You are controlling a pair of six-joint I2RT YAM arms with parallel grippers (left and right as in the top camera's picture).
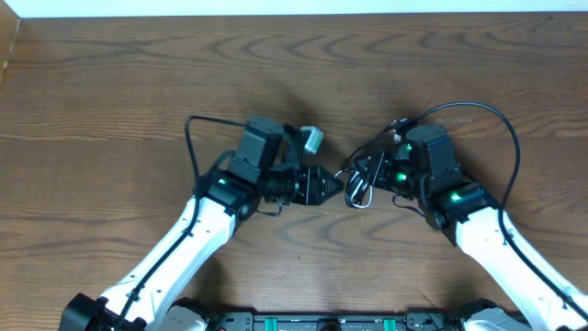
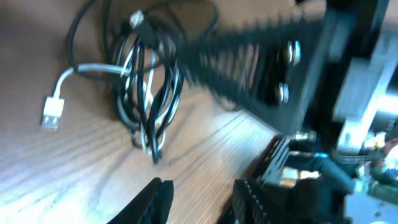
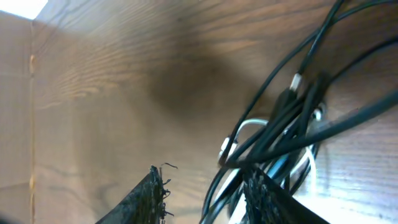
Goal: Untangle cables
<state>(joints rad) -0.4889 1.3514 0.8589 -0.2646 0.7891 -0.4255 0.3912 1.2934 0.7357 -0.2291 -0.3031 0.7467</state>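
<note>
Desk: brown wood, bold wavy grain, matte, soft shadow patches near middle. Pale white strip along far edge. Lighter wood side panel at left edge. In right wrist view the panel stands upright against the desk, with a bright white patch above it.

robot lab setup, wooden table, robot arms

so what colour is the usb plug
The USB plug is white, clearest from the left wrist.
</note>
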